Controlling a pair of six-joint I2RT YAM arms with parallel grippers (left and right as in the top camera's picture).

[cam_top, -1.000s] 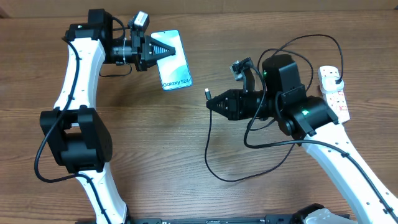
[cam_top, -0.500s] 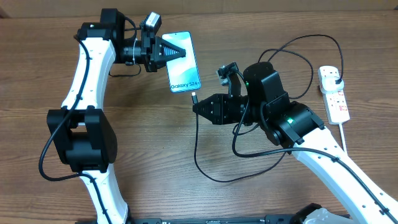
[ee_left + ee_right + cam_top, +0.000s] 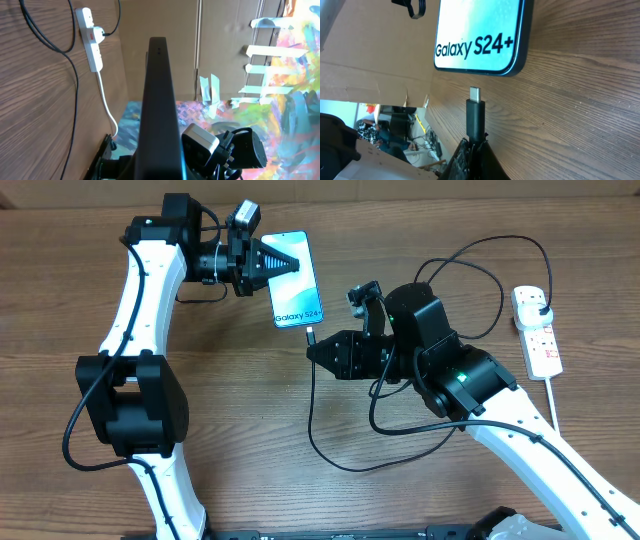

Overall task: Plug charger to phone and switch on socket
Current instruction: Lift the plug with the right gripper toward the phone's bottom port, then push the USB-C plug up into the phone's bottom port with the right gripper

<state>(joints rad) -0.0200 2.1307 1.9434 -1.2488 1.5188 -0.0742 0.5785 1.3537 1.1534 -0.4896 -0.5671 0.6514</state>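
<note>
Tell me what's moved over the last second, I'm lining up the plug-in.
The left jaws carried the phone rightward. The right jaws brought the charger tip leftward, close to the phone's bottom edge, with a gap left between them. Both grips held. The power strip stayed put, with the plug in it.

Phone and connector tip brought nearly together, upper centre

Over the last second the left pincer (image 3: 288, 266) carried the phone (image 3: 298, 298) rightward from the upper left. The right pincer (image 3: 314, 350) swept left with the charger (image 3: 312, 336), narrowing a wide gap to a sliver under the phone's lower edge. The right arm (image 3: 470, 380) drew away from the socket (image 3: 537, 332) at the right edge, and the slack cable loop trailed leftward across the tabletop (image 3: 240, 430).
</note>
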